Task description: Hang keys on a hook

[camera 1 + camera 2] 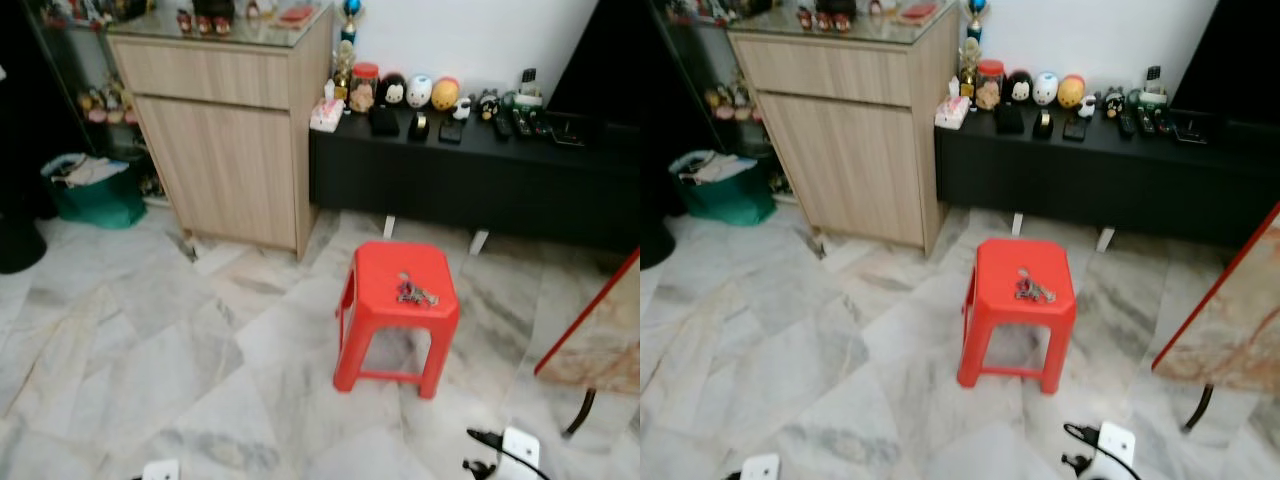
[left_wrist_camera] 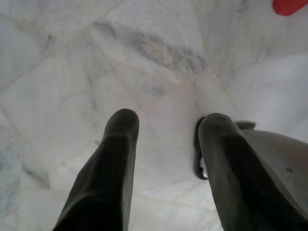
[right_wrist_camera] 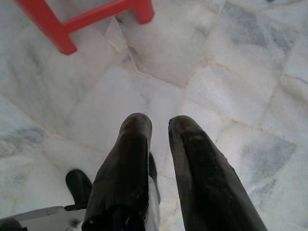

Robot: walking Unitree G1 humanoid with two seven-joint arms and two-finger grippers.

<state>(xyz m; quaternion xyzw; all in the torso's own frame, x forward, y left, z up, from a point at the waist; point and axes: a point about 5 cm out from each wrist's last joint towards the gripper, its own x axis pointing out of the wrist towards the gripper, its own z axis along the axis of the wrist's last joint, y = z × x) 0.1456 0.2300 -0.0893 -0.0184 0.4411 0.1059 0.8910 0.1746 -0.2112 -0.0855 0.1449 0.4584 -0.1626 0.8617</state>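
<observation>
Both end effectors hang low over the marble floor, left end effector (image 2: 166, 130) fingers apart, right end effector (image 3: 159, 126) nearly together, empty; the keys (image 1: 415, 293) lie ahead on the red stool (image 1: 385, 268), a loose bunch likely to slide off its seat under a misjudged grasp.

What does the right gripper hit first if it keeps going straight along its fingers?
Most likely the grey-veined white marble floor. The right gripper points down at bare tile, fingers slightly apart and empty. The red plastic stool sits off to one side of that line; depth is unclear.
</observation>
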